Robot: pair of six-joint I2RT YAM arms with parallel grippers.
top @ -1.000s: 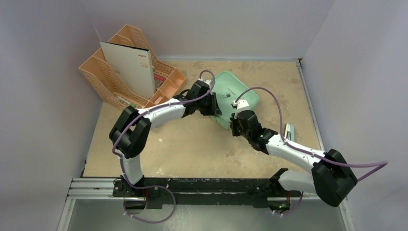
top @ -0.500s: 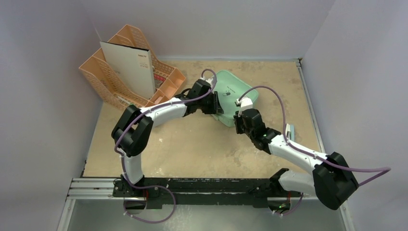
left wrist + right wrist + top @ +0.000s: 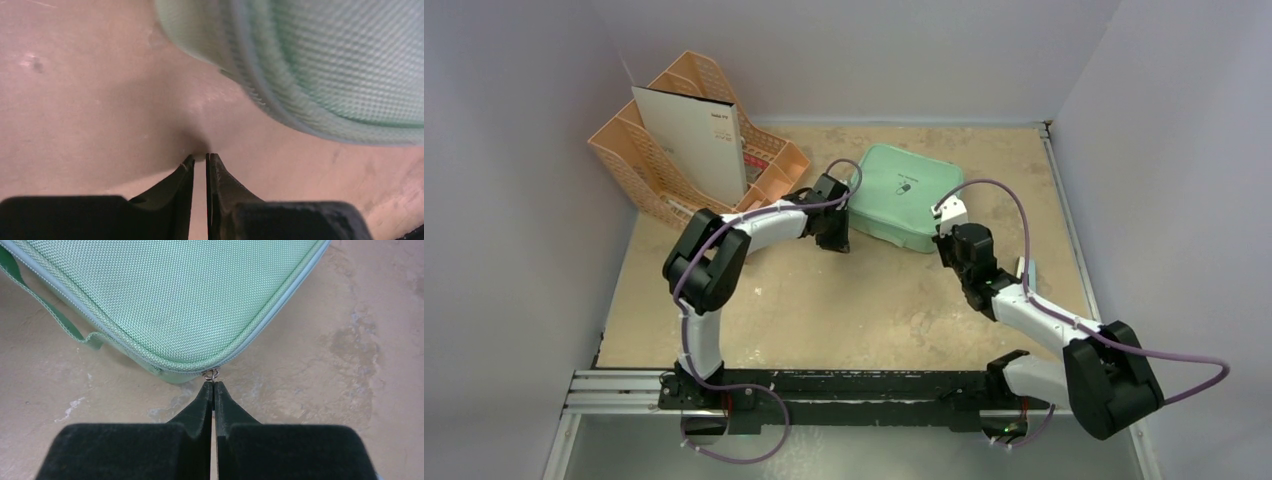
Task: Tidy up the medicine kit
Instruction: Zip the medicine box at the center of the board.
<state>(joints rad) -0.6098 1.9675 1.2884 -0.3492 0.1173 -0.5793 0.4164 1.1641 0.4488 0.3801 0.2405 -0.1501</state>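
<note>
the medicine kit [image 3: 902, 197], shut on the desk [image 3: 824, 310], has just swung round and both arms have come off its lid; we judge zipping nearly done. only the right wrist view shows the right end effector [image 3: 213, 385] together on the zipper ring [image 3: 211, 374] at the kit's corner; the left end effector [image 3: 200, 159], a slit apart and empty, sits just beside the kit.

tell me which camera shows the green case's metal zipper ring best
Right wrist: the zipper ring shows sharp at the medicine kit corner, right at the shut right tool tips. Left wrist shows only a blurred kit edge, no ring. Top external shows the whole kit; the ring is too small.
</note>
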